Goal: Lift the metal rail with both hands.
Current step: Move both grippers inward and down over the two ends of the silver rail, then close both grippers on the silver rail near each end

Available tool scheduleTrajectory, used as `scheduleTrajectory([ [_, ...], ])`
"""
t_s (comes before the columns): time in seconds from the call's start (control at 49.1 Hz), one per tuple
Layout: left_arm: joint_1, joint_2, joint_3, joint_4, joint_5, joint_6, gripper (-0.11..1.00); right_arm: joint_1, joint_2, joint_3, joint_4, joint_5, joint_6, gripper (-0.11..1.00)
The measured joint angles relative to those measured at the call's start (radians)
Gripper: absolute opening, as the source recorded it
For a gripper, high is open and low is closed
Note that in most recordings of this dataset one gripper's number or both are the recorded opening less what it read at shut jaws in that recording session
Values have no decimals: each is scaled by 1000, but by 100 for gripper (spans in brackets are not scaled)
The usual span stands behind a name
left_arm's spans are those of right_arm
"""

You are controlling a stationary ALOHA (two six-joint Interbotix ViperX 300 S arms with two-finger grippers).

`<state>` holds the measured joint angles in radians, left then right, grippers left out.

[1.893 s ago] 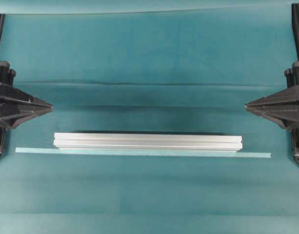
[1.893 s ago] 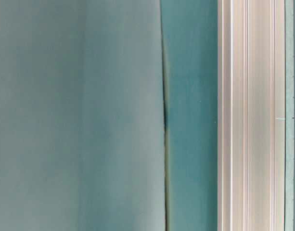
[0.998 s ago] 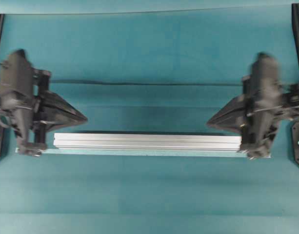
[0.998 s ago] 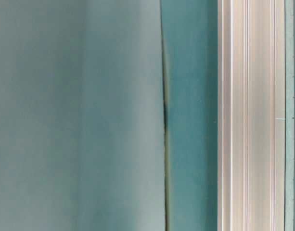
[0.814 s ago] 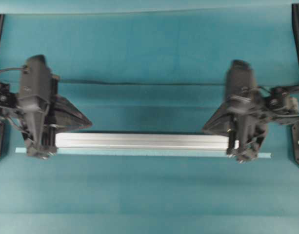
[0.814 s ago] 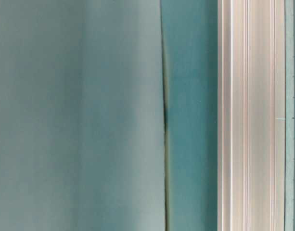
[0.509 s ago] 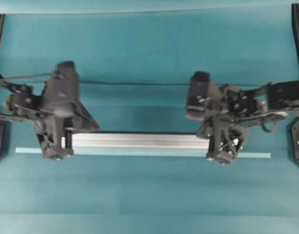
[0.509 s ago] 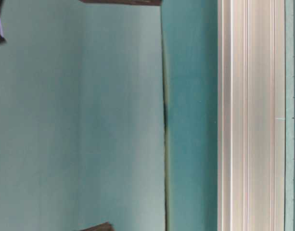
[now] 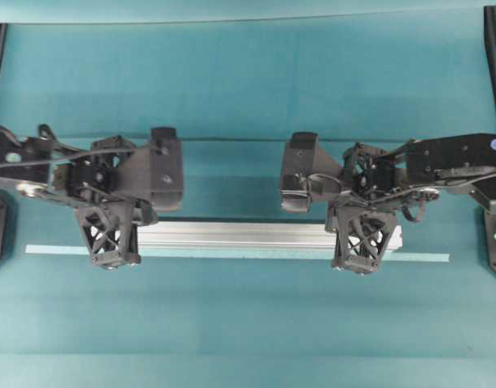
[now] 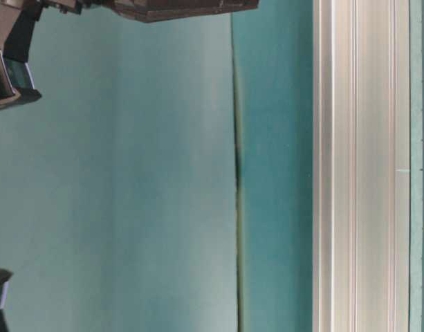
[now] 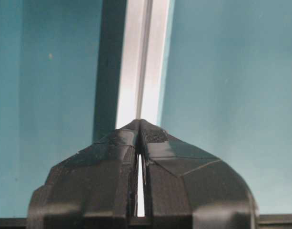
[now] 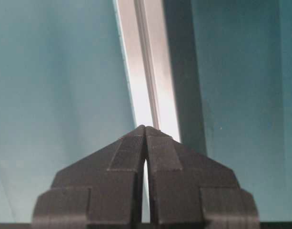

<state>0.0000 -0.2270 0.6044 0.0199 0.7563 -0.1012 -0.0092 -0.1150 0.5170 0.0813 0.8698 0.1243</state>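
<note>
The teal cloth-covered table (image 9: pixel 248 81) carries the metal rail (image 9: pixel 239 234), lying flat with its long axis straight across the overhead view, one end toward each arm. A thin pale blue-green strip (image 9: pixel 231 254) lies parallel, touching the rail's near edge. The left gripper (image 9: pixel 110 236) is over the rail near its left end, the right gripper (image 9: pixel 362 241) near its right end. In both wrist views the rail runs on ahead beyond the fingertips (image 11: pixel 138 126), which are pressed together with nothing between them.
</note>
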Motion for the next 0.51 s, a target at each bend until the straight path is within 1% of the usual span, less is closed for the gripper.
scheduleTrajectory([
  [0.122,-2,12,-2,0,3,23,-1,2,11,-2,-3,3,-3,2],
  [0.265,0,20,-2,0,5,23,-1,2,17,-2,-8,2,-5,2],
  [0.366,2,18,3,0,-23,23,-1,0,21,-2,-6,0,-8,2],
  [0.448,5,18,8,0,-58,23,-1,2,23,-2,-8,-2,-17,6],
  [0.509,11,18,9,0,-67,18,2,2,23,-2,-8,-2,-29,12],
])
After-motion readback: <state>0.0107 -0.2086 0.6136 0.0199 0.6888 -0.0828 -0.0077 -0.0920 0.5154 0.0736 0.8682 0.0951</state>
